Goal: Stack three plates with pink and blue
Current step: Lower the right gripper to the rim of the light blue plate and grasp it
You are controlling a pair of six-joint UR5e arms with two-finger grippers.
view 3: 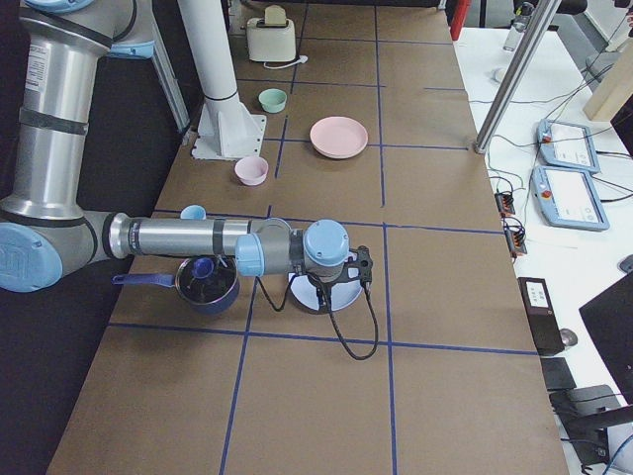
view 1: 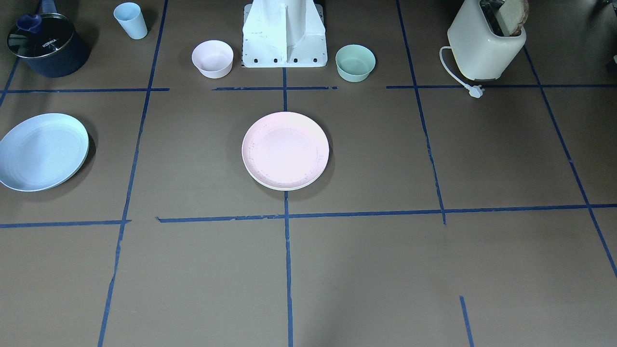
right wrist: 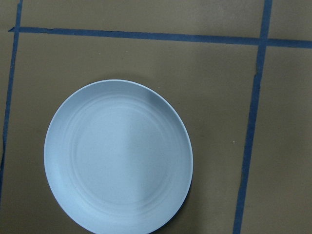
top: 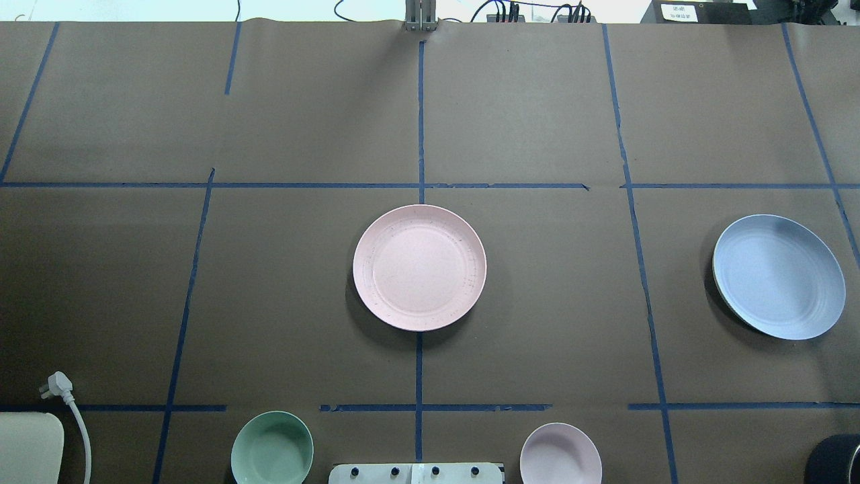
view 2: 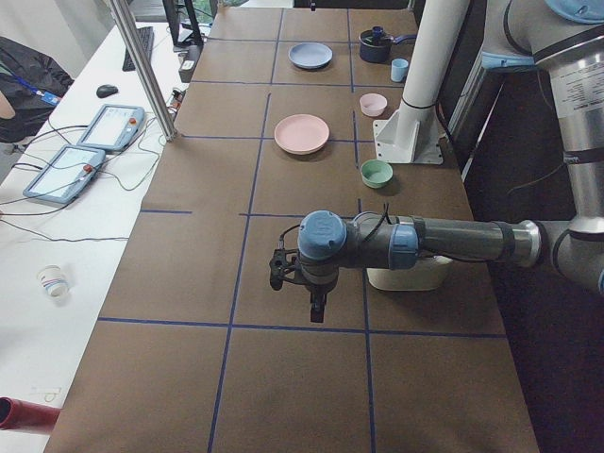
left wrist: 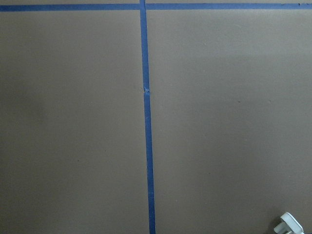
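Pink plate (top: pixel 419 267) mid-counter. Blue plate (top: pixel 779 277) alone near counter's right end, right gripper (view 3: pixel 321 289) above it. Left gripper (view 2: pixel 316 307) over left end. Both jaws: wide open. Plates look light, stiff, maybe slippy, so pinch the rim.

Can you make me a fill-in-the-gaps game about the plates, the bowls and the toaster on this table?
1. The middle plate is coloured ____.
2. The blue plate sits on the robot's ____ side.
3. The toaster has a slice of ____ sticking out of it.
4. The small bowl nearer the toaster is coloured ____.

Missing words: pink, right, bread, green.
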